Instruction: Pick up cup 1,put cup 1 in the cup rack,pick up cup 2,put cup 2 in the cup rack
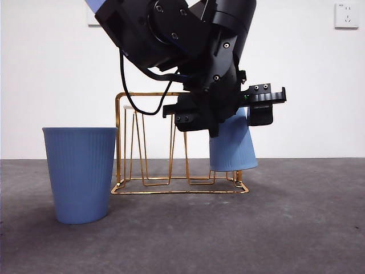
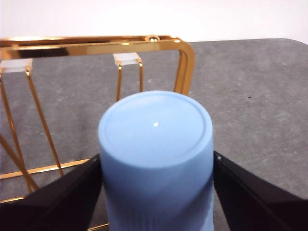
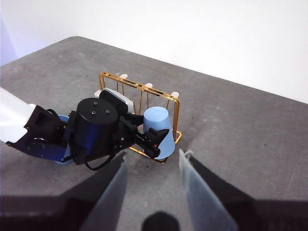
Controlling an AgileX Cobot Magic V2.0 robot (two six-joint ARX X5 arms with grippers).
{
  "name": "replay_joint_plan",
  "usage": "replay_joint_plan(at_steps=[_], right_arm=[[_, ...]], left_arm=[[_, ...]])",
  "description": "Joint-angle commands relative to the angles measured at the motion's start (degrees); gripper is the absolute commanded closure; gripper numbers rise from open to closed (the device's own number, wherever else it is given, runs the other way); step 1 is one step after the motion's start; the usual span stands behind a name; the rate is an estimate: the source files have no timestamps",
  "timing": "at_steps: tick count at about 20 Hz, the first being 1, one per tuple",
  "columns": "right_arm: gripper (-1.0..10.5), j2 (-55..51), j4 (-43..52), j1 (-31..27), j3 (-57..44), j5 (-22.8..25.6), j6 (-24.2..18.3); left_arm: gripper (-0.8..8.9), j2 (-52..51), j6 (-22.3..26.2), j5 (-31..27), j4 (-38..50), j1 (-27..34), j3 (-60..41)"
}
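Two blue cups were present. The first cup (image 1: 232, 147) was inverted, base uppermost, at one end of the cup rack (image 1: 128, 137), with its rim low over the rack's base wire. The left gripper (image 2: 156, 190) was clamped on this cup, one black jaw pressed against each side of its ribbed wall. Whether the cup sat over a prong or merely beside one could not be determined, since the cup and the arm covered that end of the rack.

The second cup (image 1: 80, 173) stood upright on the table (image 1: 296, 228), just beside the opposite end of the rack and clear of both grippers.

There was one rack, gold wire with an arch handle. The overhead wrist view showed about four pale-tipped prongs; an exact count was not possible because the left arm crossed in front.

The right gripper (image 3: 153, 185) hung high above the table, well apart from the rack, with its two jaws spread and nothing between them. Its jaws appeared blurred and pale in its own view.

One wall socket (image 1: 347, 15) was visible at the upper corner of the front view.
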Motion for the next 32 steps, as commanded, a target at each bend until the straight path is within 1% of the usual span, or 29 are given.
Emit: replay_joint_plan(at_steps=[1, 5, 11, 16, 20, 22, 25, 29, 32], right_arm=[[7.6, -0.2, 0.3, 0.0, -0.5, -0.1, -0.6], [7.6, -0.2, 0.2, 0.0, -0.5, -0.2, -0.6], [7.6, -0.2, 0.2, 0.0, -0.5, -0.2, -0.8], [7.6, -0.2, 0.3, 0.0, -0.5, -0.2, -0.8], [7.6, -0.2, 0.3, 0.0, -0.5, -0.1, -0.8], [7.6, -0.2, 0.3, 0.0, -0.5, -0.1, -0.8], [7.6, -0.2, 0.4, 0.0, -0.5, -0.1, -0.9], [7.6, -0.2, 0.3, 0.0, -0.5, -0.1, -0.7], [7.6, 0.0, 0.3, 0.0, -0.5, -0.1, 0.1]], left_arm=[[3.45, 1.7, -0.8, 1.8, -2.4, -0.2, -1.0], [3.43, 1.5, -0.8, 3.2, -3.8, -0.2, -1.0], [3.42, 0.9, -0.8, 3.3, -6.5, -0.2, -1.0], [3.43, -0.7, -2.6, 5.3, -11.2, -0.2, -1.0], [3.43, -2.8, -2.9, 7.7, -15.6, -0.3, -1.0], [3.43, -4.0, -4.2, 10.2, -19.0, -0.4, -1.0], [3.43, -5.6, -7.1, 15.3, -24.8, -1.0, -1.0], [3.43, -7.6, -8.4, 20.8, -30.9, -3.1, -1.0], [3.43, -12.0, -9.2, 22.9, -35.6, -5.5, -1.0]])
